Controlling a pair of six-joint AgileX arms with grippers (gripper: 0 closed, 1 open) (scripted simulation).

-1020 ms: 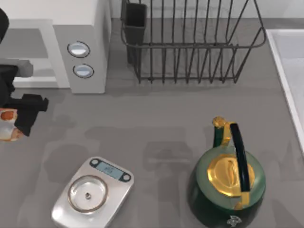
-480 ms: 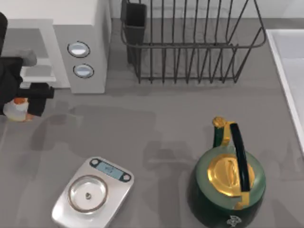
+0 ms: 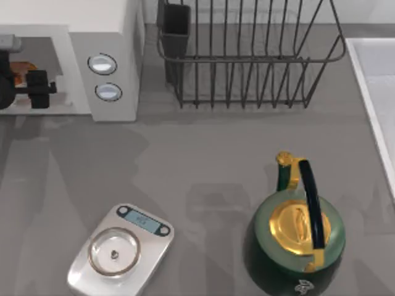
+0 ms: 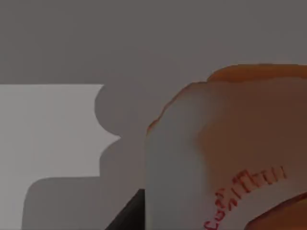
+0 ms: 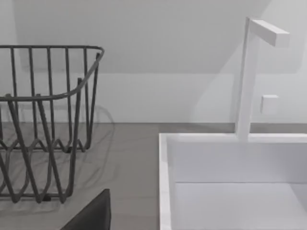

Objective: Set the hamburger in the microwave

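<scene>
Left claw (image 3: 28, 81) sits inside the microwave (image 3: 105, 28) cavity at the table's far left, black fingers pinching the hamburger (image 3: 23, 68). The hamburger is in the cavity mouth, just behind the claw body, orange edge showing. Can't tell if it touches the cavity floor or hangs above it. In the left wrist view the hamburger (image 4: 230, 153) fills the near side, white wrap with orange patches and red lettering, grey cavity wall behind it.

The microwave's two round knobs (image 3: 102, 63) are on the panel just right of the claw. A wire dish rack (image 3: 247, 55) stands farther right of it, with a dark cup holder (image 3: 176, 28) on its left end. A silver scale (image 3: 121, 250) lies well in front of the claw on the grey table (image 3: 203, 154). A green and gold kettle (image 3: 296, 231) is far to the right and in front.

The right wrist view looks at the dish rack (image 5: 43, 124), a white sink (image 5: 230, 182) and a white tap (image 5: 252, 72); can't tell the right claw's finger state.
</scene>
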